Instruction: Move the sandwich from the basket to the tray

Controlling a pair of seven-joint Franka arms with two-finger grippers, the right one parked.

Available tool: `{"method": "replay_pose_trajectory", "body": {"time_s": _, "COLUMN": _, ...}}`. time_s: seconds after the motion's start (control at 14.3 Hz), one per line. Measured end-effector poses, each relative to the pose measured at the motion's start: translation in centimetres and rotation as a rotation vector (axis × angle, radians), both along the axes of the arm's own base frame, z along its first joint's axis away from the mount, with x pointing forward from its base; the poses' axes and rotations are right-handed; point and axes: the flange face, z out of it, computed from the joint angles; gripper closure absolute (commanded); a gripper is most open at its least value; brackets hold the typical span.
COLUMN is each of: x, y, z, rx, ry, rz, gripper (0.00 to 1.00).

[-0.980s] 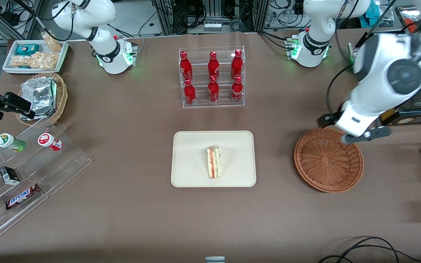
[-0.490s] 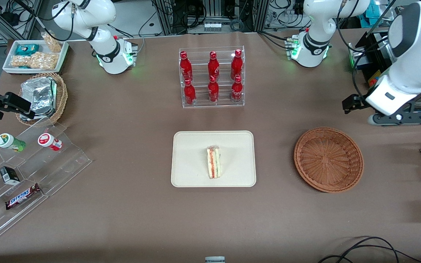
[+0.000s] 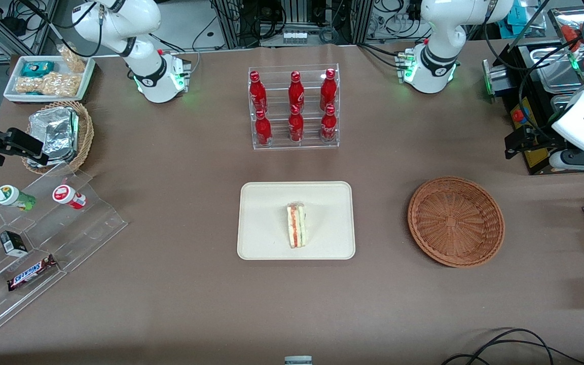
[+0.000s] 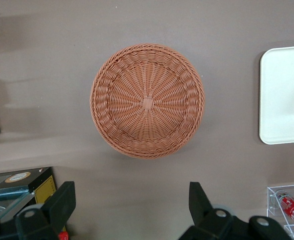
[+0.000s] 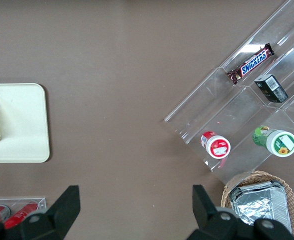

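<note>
Well, the long table [image 3: 180,304] wears a plain brown covering, and the flat cream-beige rectangular tray [image 3: 271,203] sits at its middle. On that tray lies the small triangular white-bread sandwich [image 3: 296,225], its red and green filling edge showing. Farther from the front camera than the tray stands a clear acrylic rack of red bottles [image 3: 294,106]. Toward the working arm's end of the table from the tray rests the round reddish-brown woven wicker basket [image 3: 455,221], with nothing in it. The left arm's gripper [image 4: 132,207] hangs high above the table edge, well apart from the tray and farther from the front camera than the basket; its black fingers [image 4: 199,197] stand wide apart, holding nothing. Toward the parked arm's end from the tray are a stepped clear display stand [image 3: 48,238] with snacks, a lighter tan wicker basket of foil packets [image 3: 59,134], and a white tray of snacks [image 3: 48,78]. Cables and equipment racks crowd the room past the table's edge.
</note>
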Motion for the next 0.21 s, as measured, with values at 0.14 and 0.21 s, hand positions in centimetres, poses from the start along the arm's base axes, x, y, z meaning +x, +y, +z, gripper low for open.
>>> {"method": "replay_pose_trajectory", "body": {"time_s": 0.14, "x": 0.38, "y": -0.23, "z": -0.2, "rx": -0.01, "ry": -0.003, "rz": -0.001, "gripper": 0.0}}
{"method": "replay_pose_trajectory", "body": {"time_s": 0.21, "x": 0.72, "y": -0.28, "z": -0.1, "rx": -0.014, "ry": -0.008, "rz": -0.001, "gripper": 0.0}}
